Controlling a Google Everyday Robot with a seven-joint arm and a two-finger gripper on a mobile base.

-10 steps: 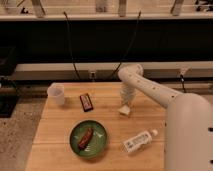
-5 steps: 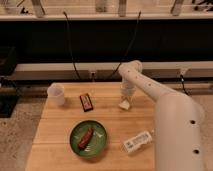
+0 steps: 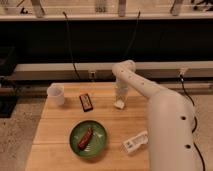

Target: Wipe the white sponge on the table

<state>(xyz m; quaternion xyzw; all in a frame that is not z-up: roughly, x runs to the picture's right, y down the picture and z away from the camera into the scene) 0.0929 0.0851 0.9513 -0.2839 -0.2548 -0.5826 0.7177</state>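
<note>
The white sponge [image 3: 119, 104] lies on the table [image 3: 60, 125], a light-brown wooden top, right of its middle toward the far edge. My gripper [image 3: 120, 98] points straight down from the white arm and sits right on top of the sponge, shut on it and holding it against the wood. The gripper's body hides the upper part of the sponge.
A white cup [image 3: 56, 93] stands at the far left. A dark bar [image 3: 86, 102] lies left of the sponge. A green plate [image 3: 88, 139] holding a brown piece of food sits at the front middle. A white labelled bottle [image 3: 136, 142] lies at the front right, beside my arm's large white link.
The gripper and the sponge have slid together toward the table's far edge and then a little to the left. The cup, bar, plate and bottle have not moved.
</note>
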